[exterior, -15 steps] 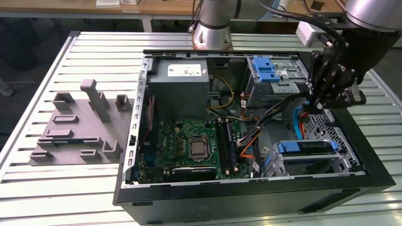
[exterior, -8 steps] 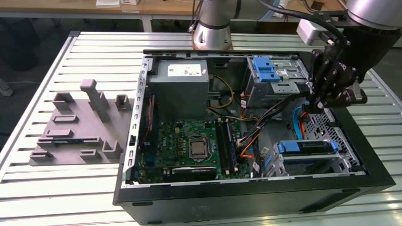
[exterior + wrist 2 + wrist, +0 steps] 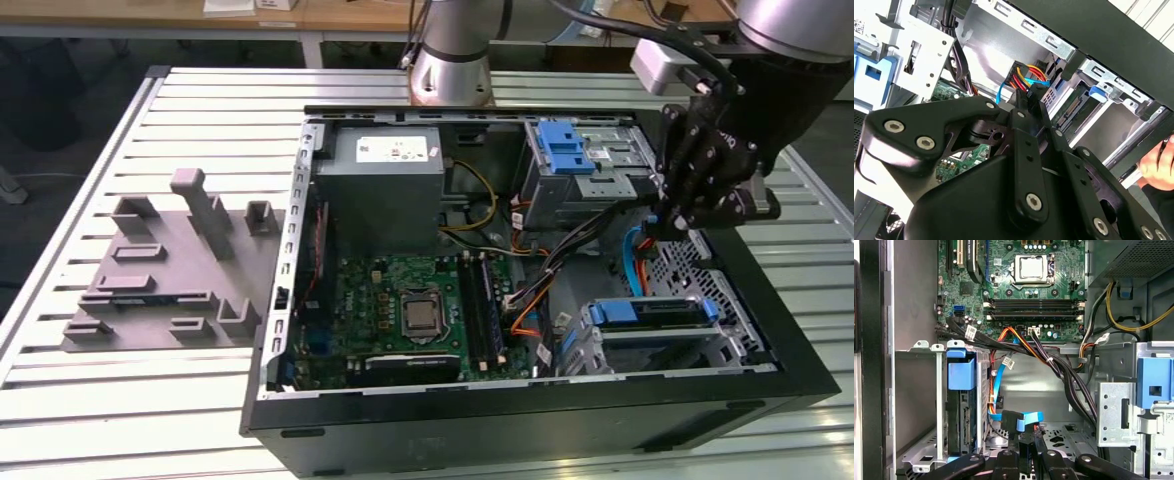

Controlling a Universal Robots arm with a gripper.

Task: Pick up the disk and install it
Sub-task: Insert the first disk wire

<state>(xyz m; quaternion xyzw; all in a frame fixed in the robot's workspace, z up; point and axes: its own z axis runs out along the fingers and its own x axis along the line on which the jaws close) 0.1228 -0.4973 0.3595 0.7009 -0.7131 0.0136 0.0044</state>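
Note:
The disk sits in the lower metal cage of the open computer case, its blue end handle facing up. In the first wrist view the disk stands on edge in that cage, blue handle at its end. My gripper hangs inside the case, above and behind the cage. In both wrist views it is shut on a black cable connector carrying a blue flat cable and coloured wires. The connector is held a short way from the disk's port end. My gripper does not touch the disk.
A grey power-supply box and a drive cage with a blue latch bracket fill the case's far side. Cable bundles cross over the motherboard. A grey fixture block lies on the slatted table. A person's hand holds the case edge.

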